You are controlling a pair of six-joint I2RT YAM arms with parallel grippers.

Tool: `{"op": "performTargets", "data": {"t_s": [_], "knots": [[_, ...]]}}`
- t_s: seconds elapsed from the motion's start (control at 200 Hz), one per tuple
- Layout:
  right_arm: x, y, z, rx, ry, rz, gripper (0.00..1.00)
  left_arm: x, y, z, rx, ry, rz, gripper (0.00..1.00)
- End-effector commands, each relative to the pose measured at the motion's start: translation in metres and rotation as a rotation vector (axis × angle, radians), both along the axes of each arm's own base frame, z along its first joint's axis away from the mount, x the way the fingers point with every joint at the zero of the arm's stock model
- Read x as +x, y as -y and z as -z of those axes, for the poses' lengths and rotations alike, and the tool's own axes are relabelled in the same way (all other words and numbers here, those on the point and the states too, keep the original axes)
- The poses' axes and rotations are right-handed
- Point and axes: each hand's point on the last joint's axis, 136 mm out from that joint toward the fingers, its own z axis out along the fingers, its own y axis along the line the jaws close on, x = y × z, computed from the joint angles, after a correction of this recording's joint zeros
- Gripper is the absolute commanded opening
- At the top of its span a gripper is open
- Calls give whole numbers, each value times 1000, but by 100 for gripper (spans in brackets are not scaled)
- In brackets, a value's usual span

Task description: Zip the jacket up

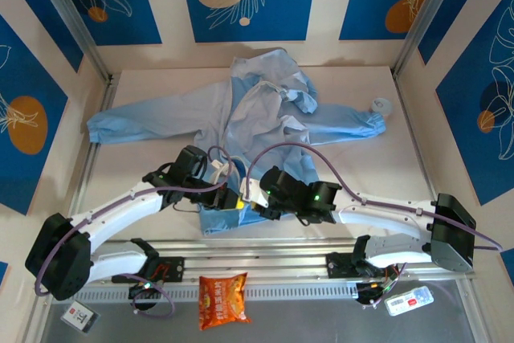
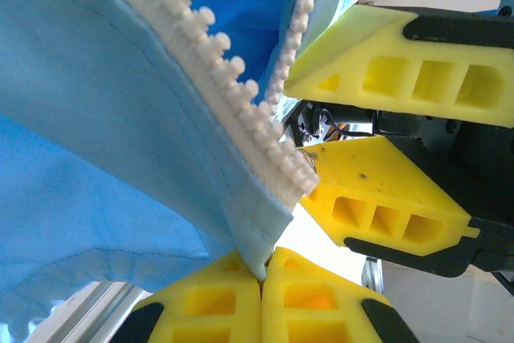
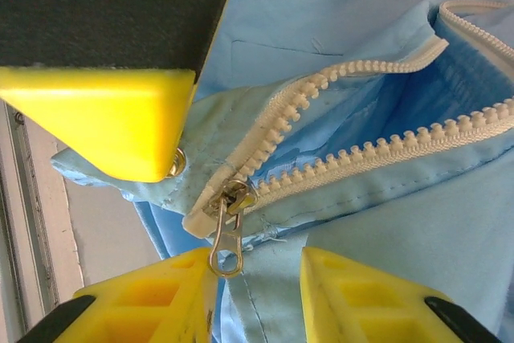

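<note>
Left hand (image 2: 261,283) low, tight on jacket (image 2: 104,134) hem

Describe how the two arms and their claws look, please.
The left arm and right arm have white links, black joints and loose purple cables, with small green lights near the wrists. The left claw and right claw have yellow plastic fingers with rectangular hollows, on black mounts.

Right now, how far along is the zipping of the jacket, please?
Done: both tooth rows meet in the slider at the jacket hem. In hand: left gripper pinches the hem corner; right gripper stands open by the pull tab, not gripping it. Left: the whole front is still open above the slider.
</note>
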Motion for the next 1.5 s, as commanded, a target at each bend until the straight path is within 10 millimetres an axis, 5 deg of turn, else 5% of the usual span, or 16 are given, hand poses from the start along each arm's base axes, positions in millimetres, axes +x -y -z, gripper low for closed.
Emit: {"op": "performTargets", "data": {"t_s": [0.0, 0.88, 0.925, 1.02, 1.175, 1.315, 1.496], "knots": [[1, -1, -6, 27, -7, 10, 33, -4, 2, -10, -29, -10, 32, 0], [9, -26, -5, 31, 17, -47, 29, -7, 2, -11, -41, -23, 43, 0], [7, -27, -3, 24, 20, -56, 25, -7, 2, -12, -44, -19, 46, 0], [4, -28, -1, 11, 29, -73, 0, -5, 2, -12, -39, -17, 43, 0], [-3, -29, 0, 4, -24, -72, 0, -3, -1, -11, -14, 3, 25, 0], [-16, -31, 4, 12, -129, -83, 0, -5, -6, -9, 7, 15, 7, 15], [-33, -34, 10, -1, -270, -111, 0, -9, -22, -7, 61, 46, -55, 46]]}}
